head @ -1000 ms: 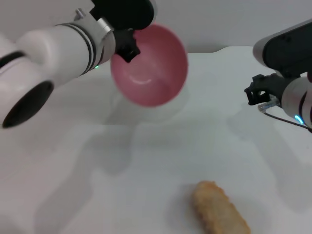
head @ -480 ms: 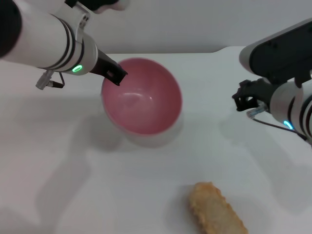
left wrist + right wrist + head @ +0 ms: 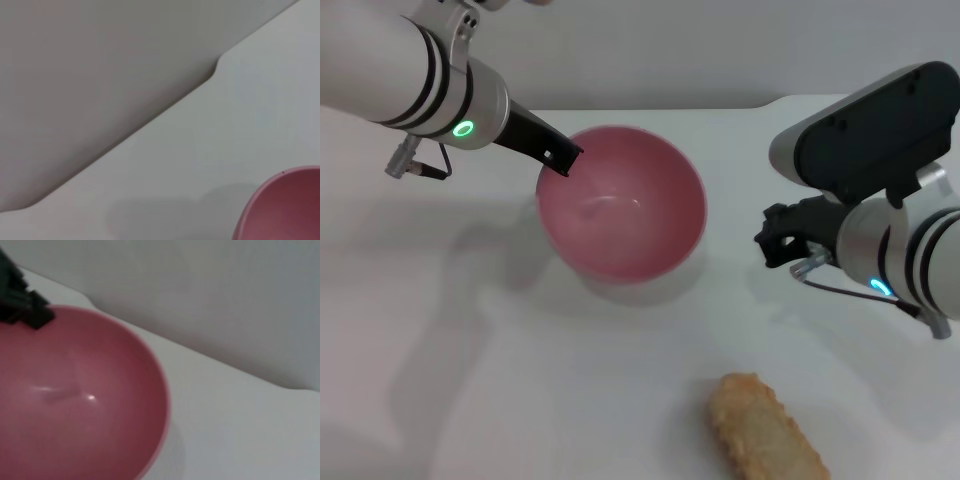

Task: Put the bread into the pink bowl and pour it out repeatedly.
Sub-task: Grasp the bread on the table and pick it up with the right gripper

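1. The left gripper (image 3: pixel 563 157), clamped on the pink bowl (image 3: pixel 620 215)'s rim, has brought it back upright at the tabletop (image 3: pixel 470 380)'s far middle.
2. Emptied, the bread (image 3: pixel 767 432) lies by the near edge.
3. The right gripper (image 3: pixel 778 240) has edged closer; its jaws are shut.

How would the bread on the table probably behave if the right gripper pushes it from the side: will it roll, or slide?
The bread is elongated and seems to lie flat on the table, so it would probably slide or pivot, not roll. Its ridged crust looks rough, likely giving fair grip. It may be light and shift easily.
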`<action>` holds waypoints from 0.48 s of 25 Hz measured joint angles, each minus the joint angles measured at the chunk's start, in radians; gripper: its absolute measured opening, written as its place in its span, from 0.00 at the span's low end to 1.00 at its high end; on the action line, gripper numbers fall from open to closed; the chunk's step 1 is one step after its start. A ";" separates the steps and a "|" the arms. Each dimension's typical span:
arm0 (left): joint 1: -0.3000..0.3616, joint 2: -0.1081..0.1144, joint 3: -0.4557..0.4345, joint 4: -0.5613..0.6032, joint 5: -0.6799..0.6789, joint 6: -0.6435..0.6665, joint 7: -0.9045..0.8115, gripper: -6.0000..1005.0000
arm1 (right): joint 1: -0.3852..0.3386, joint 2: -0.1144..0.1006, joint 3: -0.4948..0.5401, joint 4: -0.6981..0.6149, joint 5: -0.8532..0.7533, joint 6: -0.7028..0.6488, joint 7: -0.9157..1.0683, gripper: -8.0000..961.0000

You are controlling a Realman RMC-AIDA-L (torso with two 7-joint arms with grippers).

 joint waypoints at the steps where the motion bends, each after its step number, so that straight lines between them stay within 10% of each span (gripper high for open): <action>1: 0.000 0.000 -0.001 -0.001 0.003 0.004 -0.001 0.05 | 0.001 0.000 -0.001 0.001 0.014 -0.001 -0.002 0.01; 12: -0.003 -0.001 -0.002 -0.048 0.057 0.043 -0.014 0.05 | -0.013 0.002 -0.094 0.038 0.180 -0.018 0.027 0.06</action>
